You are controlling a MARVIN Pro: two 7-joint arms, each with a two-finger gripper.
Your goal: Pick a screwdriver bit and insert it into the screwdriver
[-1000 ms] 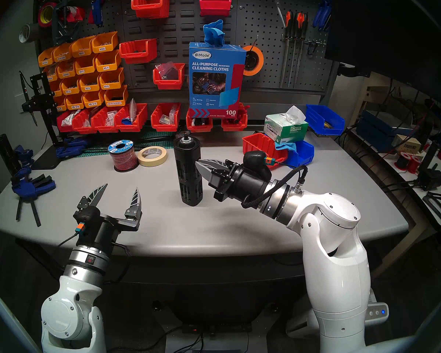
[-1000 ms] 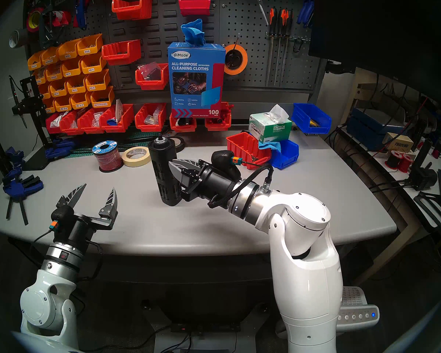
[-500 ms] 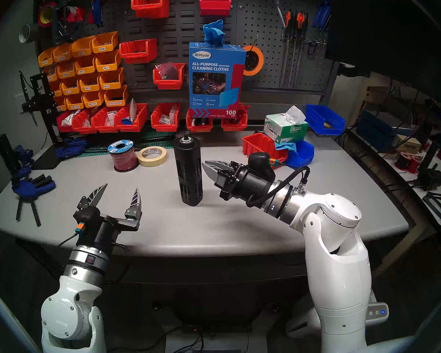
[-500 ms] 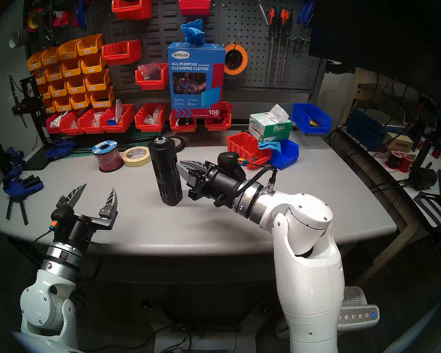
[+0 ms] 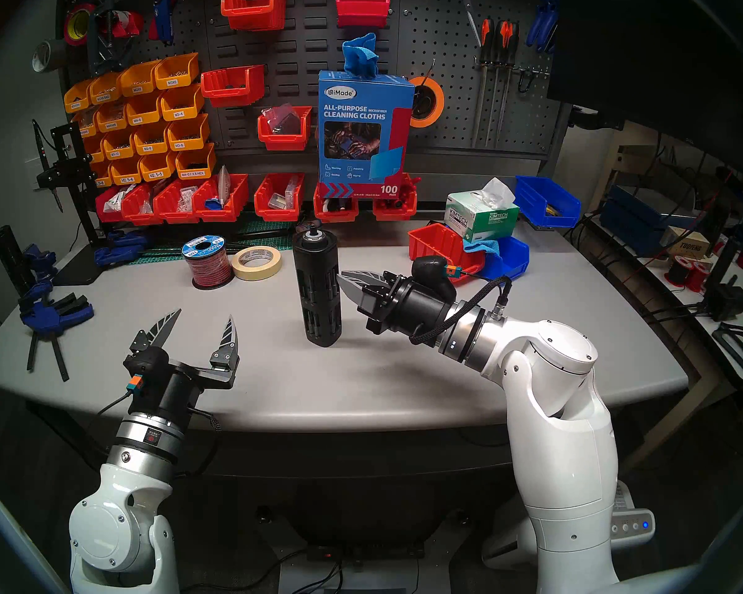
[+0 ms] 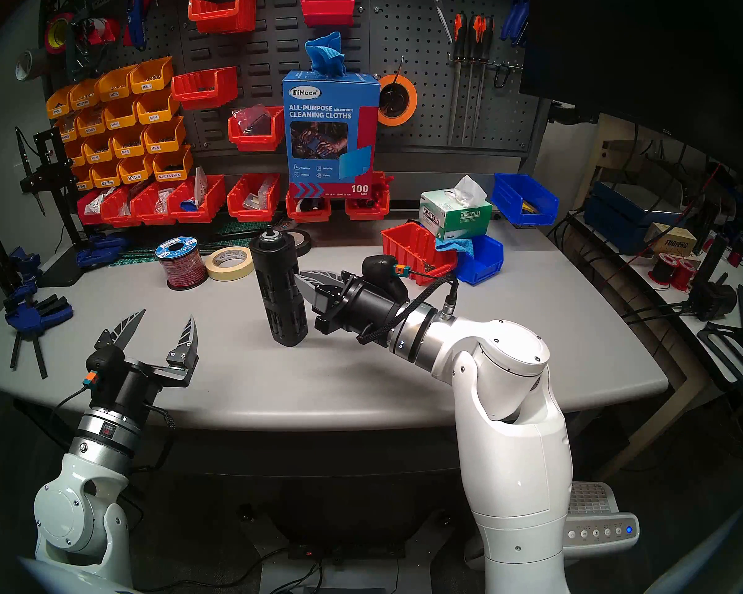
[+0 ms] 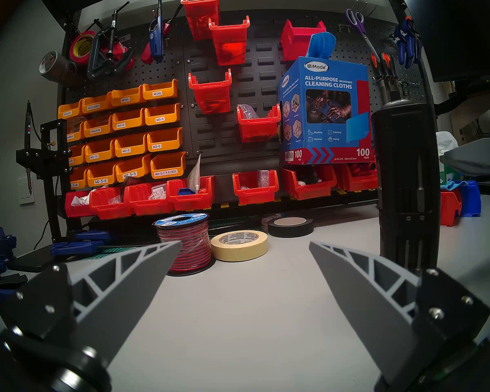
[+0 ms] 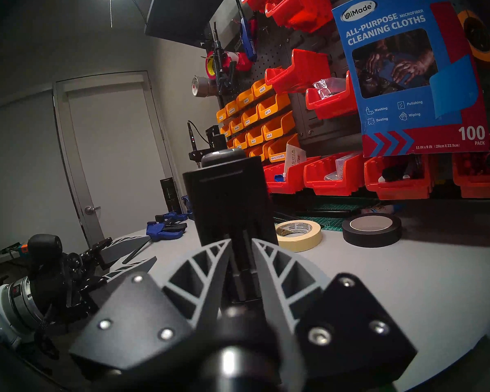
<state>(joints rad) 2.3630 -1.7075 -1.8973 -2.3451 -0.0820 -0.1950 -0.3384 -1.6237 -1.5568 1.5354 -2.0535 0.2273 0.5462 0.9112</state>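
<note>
Screwdriver (image 5: 316,286) upright on table (image 5: 275,391), right claw (image 5: 345,282) tips narrowly parted beside it

"UniMade" on cloth box (image 5: 363,130); "KIMTECH" on tissue box (image 5: 481,216)

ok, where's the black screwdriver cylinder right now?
The screwdriver stands upright mid-table in the head view, right of the masking tape roll, with the right gripper at its right side.

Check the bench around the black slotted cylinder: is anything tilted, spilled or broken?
Mostly orderly. The black cylinder stands upright. Only the Kimtech tissue box sits askew, propped on a red bin and a blue bin.
</note>
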